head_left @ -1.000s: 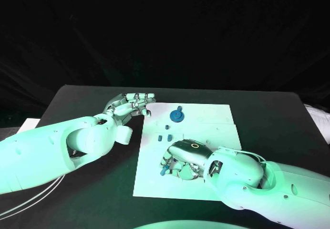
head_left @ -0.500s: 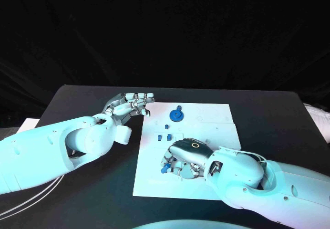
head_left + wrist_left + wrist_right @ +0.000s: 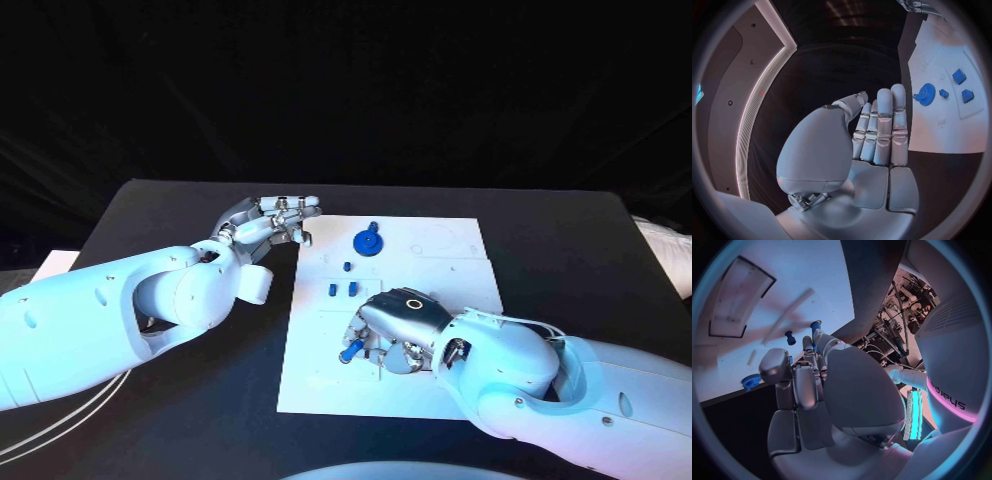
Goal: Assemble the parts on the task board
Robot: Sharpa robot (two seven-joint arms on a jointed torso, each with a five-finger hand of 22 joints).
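Note:
The white task board (image 3: 433, 255) lies in the middle of the black table. On its far part rests a blue gear (image 3: 369, 241) (image 3: 927, 93) (image 3: 751, 381), with small blue pieces (image 3: 340, 289) (image 3: 959, 76) nearer to me. My right hand (image 3: 392, 330) (image 3: 811, 385) sits low over the board's near left part, fingers curled, and pinches a small blue peg (image 3: 351, 349) (image 3: 815, 325) at its fingertips. My left hand (image 3: 274, 220) (image 3: 873, 135) hovers off the board's far left corner, fingers side by side, holding nothing.
Another small blue piece (image 3: 351, 266) stands just beyond the pair. A rectangular recess (image 3: 736, 295) is cut in the board. Black table (image 3: 173, 210) spreads on both sides of the board. White cables (image 3: 58, 425) hang at the near left.
My right hand has edged slightly away from me with the blue peg in its fingertips. The left hand has stayed in place.

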